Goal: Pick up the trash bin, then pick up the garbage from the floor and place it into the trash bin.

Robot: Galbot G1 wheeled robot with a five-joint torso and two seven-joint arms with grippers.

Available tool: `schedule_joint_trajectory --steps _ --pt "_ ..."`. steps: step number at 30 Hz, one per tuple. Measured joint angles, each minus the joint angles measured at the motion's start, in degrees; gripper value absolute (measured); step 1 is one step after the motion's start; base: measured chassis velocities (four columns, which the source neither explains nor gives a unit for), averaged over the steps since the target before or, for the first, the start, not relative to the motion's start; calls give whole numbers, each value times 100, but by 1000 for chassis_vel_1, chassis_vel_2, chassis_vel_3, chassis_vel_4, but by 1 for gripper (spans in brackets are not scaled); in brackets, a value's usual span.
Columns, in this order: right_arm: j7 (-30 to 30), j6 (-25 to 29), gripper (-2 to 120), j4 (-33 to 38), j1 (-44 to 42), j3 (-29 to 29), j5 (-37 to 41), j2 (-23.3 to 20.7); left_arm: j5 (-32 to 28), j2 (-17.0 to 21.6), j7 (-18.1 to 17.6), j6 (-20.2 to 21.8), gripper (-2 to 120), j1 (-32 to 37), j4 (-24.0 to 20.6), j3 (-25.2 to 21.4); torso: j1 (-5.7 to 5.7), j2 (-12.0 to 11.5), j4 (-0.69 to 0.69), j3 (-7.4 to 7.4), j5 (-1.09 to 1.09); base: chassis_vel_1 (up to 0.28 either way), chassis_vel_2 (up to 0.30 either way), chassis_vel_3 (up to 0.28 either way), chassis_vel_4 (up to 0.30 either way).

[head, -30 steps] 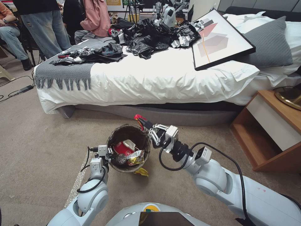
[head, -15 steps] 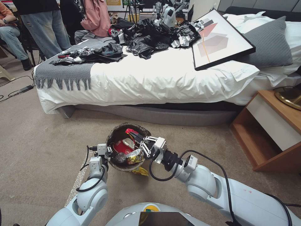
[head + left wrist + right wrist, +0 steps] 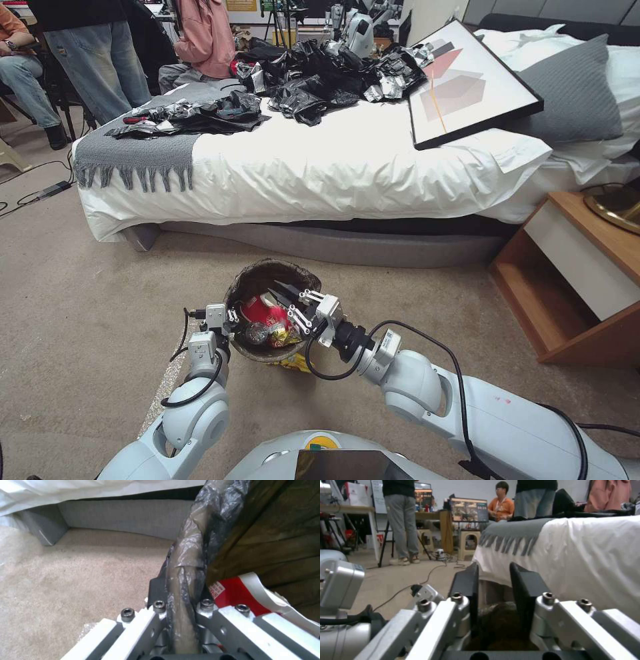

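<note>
While the small round brown trash bin (image 3: 272, 313) with its dark bag liner hangs beside the white-sheeted bed (image 3: 347, 167), dropping is under way.

Head view: left gripper (image 3: 230, 319) pinches the bin's rim; right gripper (image 3: 283, 300) hovers above its mouth, parted, empty. Inside lie one red-and-white paper cup (image 3: 261, 312) and one yellow wrapper (image 3: 285, 335).
Left wrist view: fingers (image 3: 159, 610) clamp the lined rim; plastic might slip.
Right wrist view: two black pads (image 3: 466, 585) apart.
</note>
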Motion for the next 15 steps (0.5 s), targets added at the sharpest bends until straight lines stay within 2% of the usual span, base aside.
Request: schedule_joint_trajectory --steps 4,5,8,10,12,13,15 --pt "117 -28 41 -41 56 -50 -5 44 -2 -11 -2 -5 0 -12 16 7 0 0 0 0 0 0 0 0 0" --pt "117 -28 41 -41 56 -50 -5 44 -2 -11 -2 -5 0 -12 16 7 0 0 0 0 0 0 0 0 0" --pt "187 -33 55 -63 80 -53 -3 69 -5 -12 -3 -14 0 -28 38 7 0 0 0 0 0 0 0 0 0" --pt "202 -34 58 -62 80 -33 2 70 -7 -13 -3 -17 0 -31 41 7 0 0 0 0 0 0 0 0 0" --pt "259 -36 71 27 16 187 41 66 -8 -26 -6 -36 0 -34 61 7 0 0 0 0 0 0 0 0 0" --pt "259 -36 71 27 16 187 41 66 -8 -26 -6 -36 0 -34 61 7 0 0 0 0 0 0 0 0 0" --pt "386 -85 80 151 -93 496 118 64 -2 -41 -8 -63 0 -35 82 9 0 0 0 0 1 0 0 0 0"
